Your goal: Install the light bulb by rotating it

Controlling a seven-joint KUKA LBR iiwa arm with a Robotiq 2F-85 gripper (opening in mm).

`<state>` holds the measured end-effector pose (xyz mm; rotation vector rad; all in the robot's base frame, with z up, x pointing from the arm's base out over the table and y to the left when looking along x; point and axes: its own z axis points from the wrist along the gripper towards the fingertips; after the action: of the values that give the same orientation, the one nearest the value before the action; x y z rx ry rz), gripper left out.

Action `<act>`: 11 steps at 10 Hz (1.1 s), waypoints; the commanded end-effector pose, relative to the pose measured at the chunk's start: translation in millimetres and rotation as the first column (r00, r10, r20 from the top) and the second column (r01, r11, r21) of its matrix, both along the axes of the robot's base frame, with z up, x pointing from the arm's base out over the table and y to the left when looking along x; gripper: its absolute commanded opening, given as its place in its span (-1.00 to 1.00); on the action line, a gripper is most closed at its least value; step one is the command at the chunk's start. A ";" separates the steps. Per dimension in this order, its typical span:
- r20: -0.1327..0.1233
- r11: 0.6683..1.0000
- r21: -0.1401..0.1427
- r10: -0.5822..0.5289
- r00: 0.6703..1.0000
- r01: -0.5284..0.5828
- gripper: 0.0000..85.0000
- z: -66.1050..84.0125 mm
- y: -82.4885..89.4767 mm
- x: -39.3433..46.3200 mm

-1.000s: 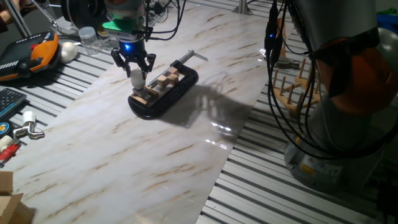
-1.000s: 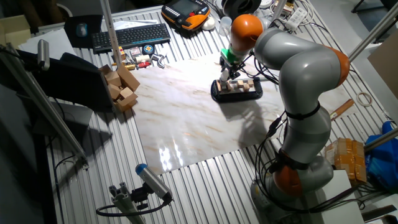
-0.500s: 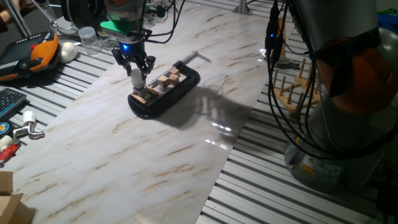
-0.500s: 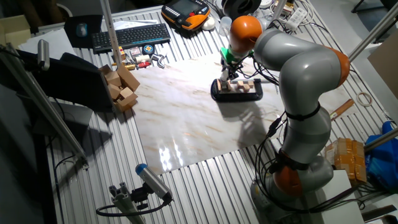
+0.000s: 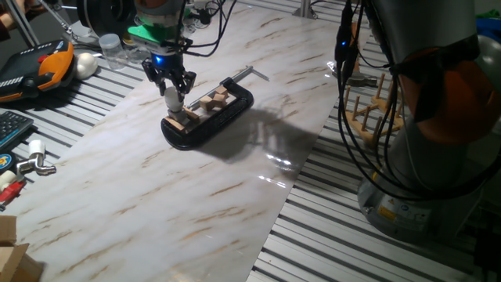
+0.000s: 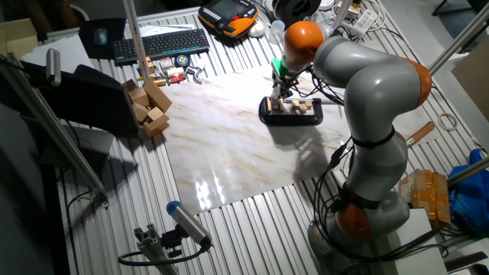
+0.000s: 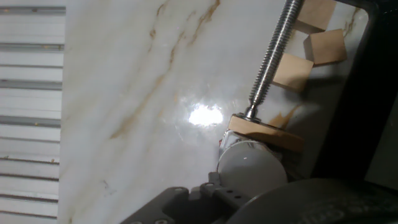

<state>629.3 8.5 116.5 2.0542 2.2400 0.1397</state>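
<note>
Gripper (image 5: 173,92) hangs upright over the left end of the black clamp (image 5: 227,116), and its dark fingers (image 5: 163,81) are drawn in close around the light bulb (image 5: 172,99); they seem to press on the white globe from the sides, but real contact is too small to confirm in either fixed view. I judge this grip is from above so that the wrist can turn the bulb around its own vertical axis. The bulb stands upright with its base downward, at the near-left end of the clamp, just above a flat wooden piece (image 7: 264,132) that the clamp screw (image 7: 273,53) pushes on. In the hand view the white globe (image 7: 250,172) fills the bottom centre, directly under the hand. Whatever socket receives the bulb is hidden under it, so how far it is threaded I cannot tell. To the right, small wooden blocks (image 5: 213,100) lie inside the clamp frame, loose and apart from the holder. The clamp lies flat on the marble board (image 5: 196,196), whose heavy smooth surface gives a steady base. Further right stands the robot arm's grey body (image 6: 374,107).
</note>
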 end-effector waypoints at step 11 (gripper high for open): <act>-0.018 0.807 -0.122 0.580 0.814 -0.578 1.00 7.3 -2.7 -2.5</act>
<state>626.7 6.0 123.8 1.6473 2.4772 0.0235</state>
